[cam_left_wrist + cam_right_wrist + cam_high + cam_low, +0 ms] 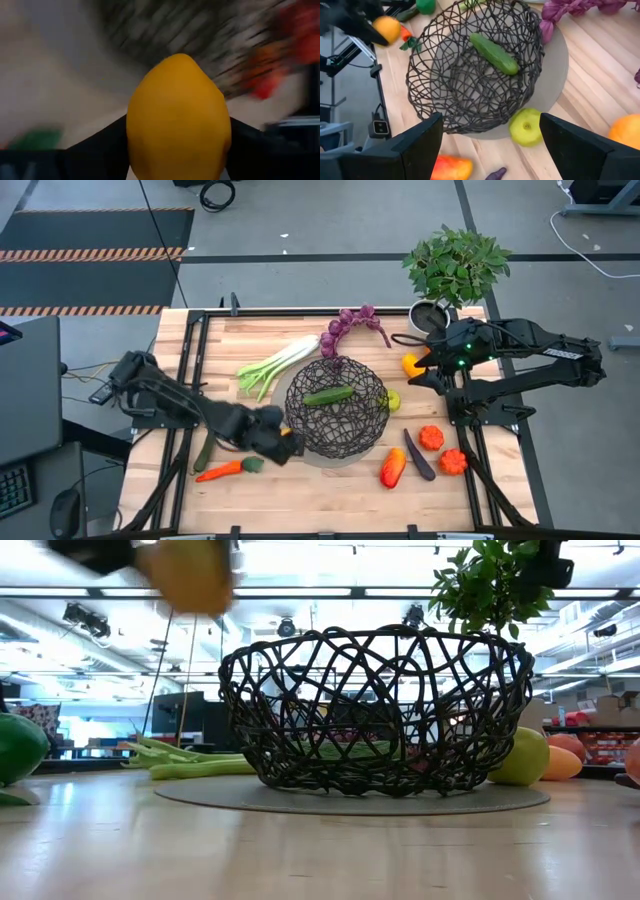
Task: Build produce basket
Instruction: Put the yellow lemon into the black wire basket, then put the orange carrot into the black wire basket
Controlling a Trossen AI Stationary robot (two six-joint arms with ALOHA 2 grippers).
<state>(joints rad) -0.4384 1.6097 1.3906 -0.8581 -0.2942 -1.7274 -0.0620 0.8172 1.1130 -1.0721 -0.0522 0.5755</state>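
- The basket (338,408) of dark woven wire sat on its pale round base near the middle of the table (300,490) and served as the landmark here.
- Inside the basket lay a single cucumber (328,395), stretched across the mesh floor — nothing else showed inside it.
- The left gripper (283,435) hovered just beside the basket's rim on the left arm's side, its fingers clamped around a yellow lemon (178,117); in the low view the lemon (185,575) hung above the rim, off the table.
- The right gripper (428,365) waited beside the basket on the opposite side, fingers spread apart and holding nothing.
- A carrot (222,470) and a green pepper (251,464) lay on the table near the basket, on the left arm's side, with a dark green vegetable (204,450) just beyond them.
- The leek (275,364) rested at the basket's far-left edge, its green end pointing away from the basket.
- The string of purple onions lay just behind the basket, touching the pale base.
- A yellow-green apple-like fruit (526,127) sat at the edge of the base — on the right arm's side.
- Farther from the basket on that side lay a dark aubergine (419,454), a red-orange pepper (392,468) and two small orange-red peppers (431,437).
- A potted plant (455,265) stood at the table's far corner, well apart from the basket.
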